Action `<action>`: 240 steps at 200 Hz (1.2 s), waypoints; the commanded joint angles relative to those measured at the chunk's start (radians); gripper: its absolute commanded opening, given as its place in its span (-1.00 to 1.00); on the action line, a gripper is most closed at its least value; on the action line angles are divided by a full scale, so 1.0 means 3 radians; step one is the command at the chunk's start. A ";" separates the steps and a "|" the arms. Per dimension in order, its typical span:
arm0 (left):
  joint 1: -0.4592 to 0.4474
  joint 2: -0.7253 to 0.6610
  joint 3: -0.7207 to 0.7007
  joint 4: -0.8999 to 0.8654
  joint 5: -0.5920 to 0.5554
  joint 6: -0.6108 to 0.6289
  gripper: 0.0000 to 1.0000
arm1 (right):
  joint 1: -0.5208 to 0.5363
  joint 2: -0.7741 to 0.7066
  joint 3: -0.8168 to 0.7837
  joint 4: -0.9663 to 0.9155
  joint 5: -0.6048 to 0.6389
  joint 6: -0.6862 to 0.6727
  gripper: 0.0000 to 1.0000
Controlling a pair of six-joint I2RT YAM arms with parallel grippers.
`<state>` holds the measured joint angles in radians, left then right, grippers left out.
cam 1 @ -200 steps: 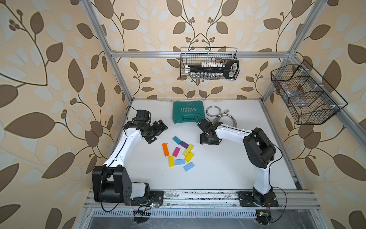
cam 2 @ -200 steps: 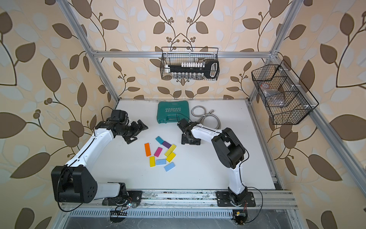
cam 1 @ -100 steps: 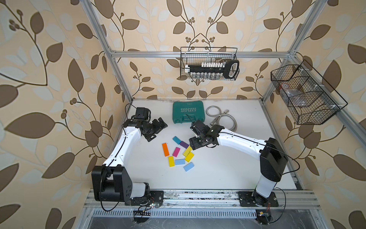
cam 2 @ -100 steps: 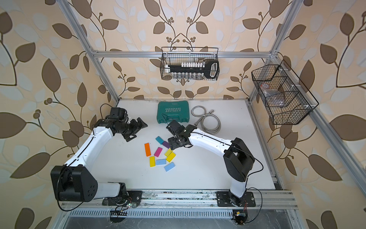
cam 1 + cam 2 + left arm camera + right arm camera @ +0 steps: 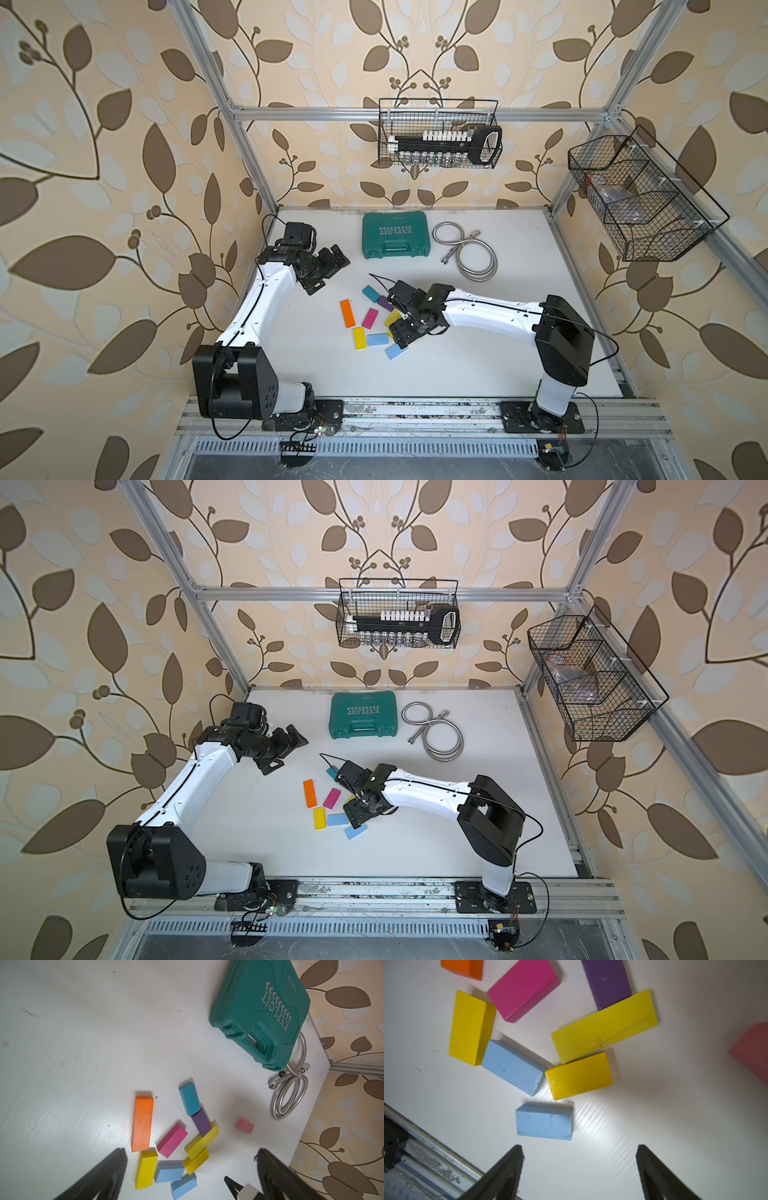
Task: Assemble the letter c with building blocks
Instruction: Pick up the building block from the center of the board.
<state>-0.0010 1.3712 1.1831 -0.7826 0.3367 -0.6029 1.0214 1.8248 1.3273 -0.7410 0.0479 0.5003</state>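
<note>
Right tool (image 5: 579, 1148) has swung in from 2 o'clock to the building blocks (image 5: 369, 318), jaws wide and empty, near a light blue block (image 5: 544, 1122). Picking can likely begin. Left tool (image 5: 191, 1150), also wide, sits at 10 o'clock.

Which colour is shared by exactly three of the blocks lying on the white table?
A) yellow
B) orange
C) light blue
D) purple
A. The right wrist view shows the long yellow block and two short yellow blocks. There are only two light blue blocks, one orange block and one purple block.
</note>
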 commanded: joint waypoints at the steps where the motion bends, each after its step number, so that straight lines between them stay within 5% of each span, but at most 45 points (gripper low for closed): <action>1: -0.0014 -0.0015 0.0096 -0.0035 -0.0027 0.0069 0.98 | 0.0105 0.0152 0.0030 -0.0069 0.0076 0.0368 0.70; 195: -0.0013 -0.0088 0.0018 0.0000 0.0003 0.0018 0.98 | 0.0333 0.0650 0.0248 0.0051 0.0065 0.0662 0.68; 240: -0.0016 -0.0112 0.0013 0.0001 0.0011 0.0012 0.98 | 0.0336 0.0620 0.0180 0.0067 0.0082 0.0715 0.40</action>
<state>-0.0010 1.3701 1.1831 -0.7834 0.3340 -0.6041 1.1152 2.0006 1.3766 -0.7219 0.0769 0.6960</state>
